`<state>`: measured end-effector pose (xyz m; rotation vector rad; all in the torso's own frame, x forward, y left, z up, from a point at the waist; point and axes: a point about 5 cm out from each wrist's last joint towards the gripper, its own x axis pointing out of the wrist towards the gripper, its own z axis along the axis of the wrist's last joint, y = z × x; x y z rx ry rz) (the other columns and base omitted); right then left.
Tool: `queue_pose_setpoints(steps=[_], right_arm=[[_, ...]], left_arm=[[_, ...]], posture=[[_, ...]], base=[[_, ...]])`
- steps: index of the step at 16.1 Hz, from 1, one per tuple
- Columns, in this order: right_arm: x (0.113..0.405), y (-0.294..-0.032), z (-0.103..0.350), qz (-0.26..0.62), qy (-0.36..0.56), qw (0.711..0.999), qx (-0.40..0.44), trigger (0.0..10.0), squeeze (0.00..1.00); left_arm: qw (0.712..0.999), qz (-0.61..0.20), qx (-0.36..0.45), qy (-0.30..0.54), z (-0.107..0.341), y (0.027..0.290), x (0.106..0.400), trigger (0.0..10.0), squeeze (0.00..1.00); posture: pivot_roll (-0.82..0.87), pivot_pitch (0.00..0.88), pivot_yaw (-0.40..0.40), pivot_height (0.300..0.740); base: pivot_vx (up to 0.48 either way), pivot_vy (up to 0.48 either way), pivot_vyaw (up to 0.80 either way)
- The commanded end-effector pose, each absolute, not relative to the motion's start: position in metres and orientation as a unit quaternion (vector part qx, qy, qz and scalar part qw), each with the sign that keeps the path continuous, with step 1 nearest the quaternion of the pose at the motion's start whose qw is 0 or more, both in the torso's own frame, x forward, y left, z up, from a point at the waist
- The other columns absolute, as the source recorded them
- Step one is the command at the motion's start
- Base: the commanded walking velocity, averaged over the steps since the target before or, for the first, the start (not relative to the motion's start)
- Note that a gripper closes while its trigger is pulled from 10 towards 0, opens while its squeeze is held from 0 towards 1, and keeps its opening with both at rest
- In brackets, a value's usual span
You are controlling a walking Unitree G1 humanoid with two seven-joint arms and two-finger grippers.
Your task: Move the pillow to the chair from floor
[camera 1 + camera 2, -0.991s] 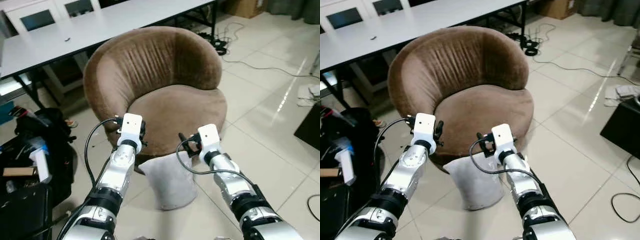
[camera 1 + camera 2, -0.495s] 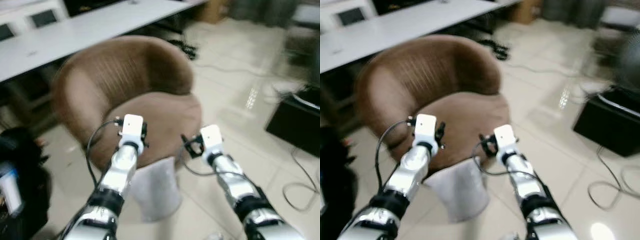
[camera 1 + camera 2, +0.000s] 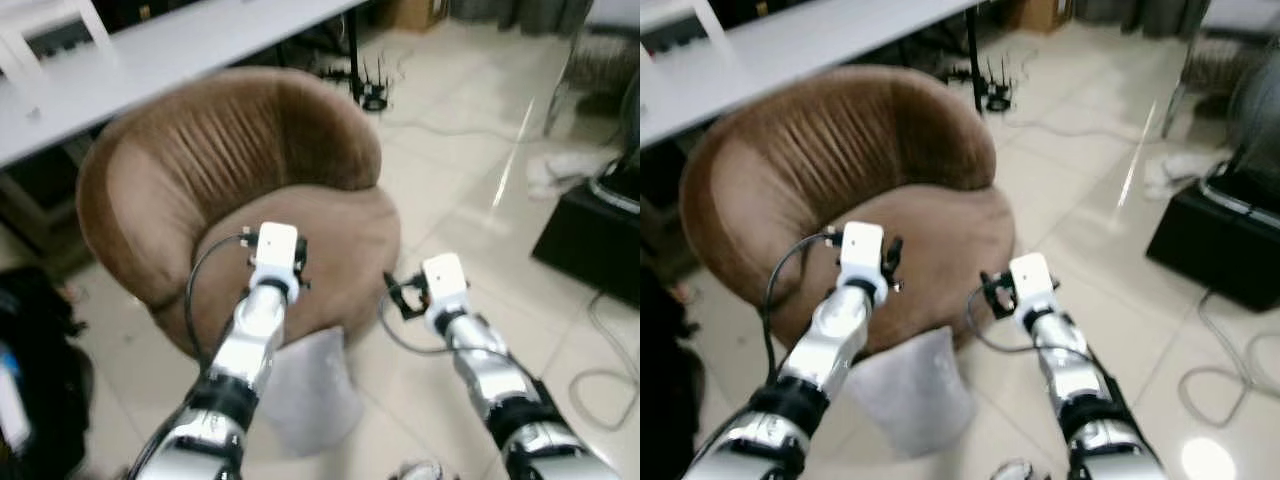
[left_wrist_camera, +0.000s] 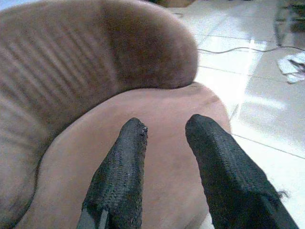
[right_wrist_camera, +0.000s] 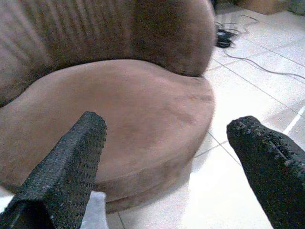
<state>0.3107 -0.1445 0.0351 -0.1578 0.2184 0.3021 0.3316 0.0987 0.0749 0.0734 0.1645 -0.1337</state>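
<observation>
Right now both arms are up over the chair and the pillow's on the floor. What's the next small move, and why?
Probably lower both grippers toward the pillow. It leans on the floor against the front of the chair, below the arms. The left gripper and right gripper point at the seat with jaws open and hold nothing.

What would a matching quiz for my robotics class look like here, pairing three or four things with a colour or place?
Things:
1. chair
2. pillow
3. table
4. black box

Descriptions:
A. white, behind the chair
B. brown, round-backed
C. on the floor at the robot's right
D. grey, on the floor against the chair's front

Pairs: 1-B, 2-D, 3-A, 4-C
</observation>
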Motion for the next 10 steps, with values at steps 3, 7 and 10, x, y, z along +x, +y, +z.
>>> queue_pose_setpoints(steps=[3, 7, 10], right_arm=[[0.3097, -0.1290, 0.0348, 0.172, 0.106, 0.976, -0.075, 10.0, 0.00], [0.3091, -0.1285, 0.0345, 0.176, 0.107, 0.976, -0.075, 10.0, 0.00], [0.3080, -0.1288, 0.0344, 0.182, 0.104, 0.975, -0.077, 10.0, 0.00]], left_arm=[[0.994, -0.040, 0.044, 0.094, 0.0679, 0.1169, 0.3288, 10.0, 0.00], [0.992, -0.035, 0.032, 0.117, 0.0642, 0.1171, 0.3283, 10.0, 0.00], [0.990, -0.041, 0.069, 0.120, 0.0623, 0.1179, 0.3269, 10.0, 0.00]], posture=[[-0.21, 0.000, 0.132, 0.740], [-0.21, 0.000, 0.129, 0.740], [-0.20, 0.000, 0.125, 0.740]], base=[[0.000, 0.000, 0.00], [0.000, 0.219, 0.00], [0.429, 0.092, 0.00]])
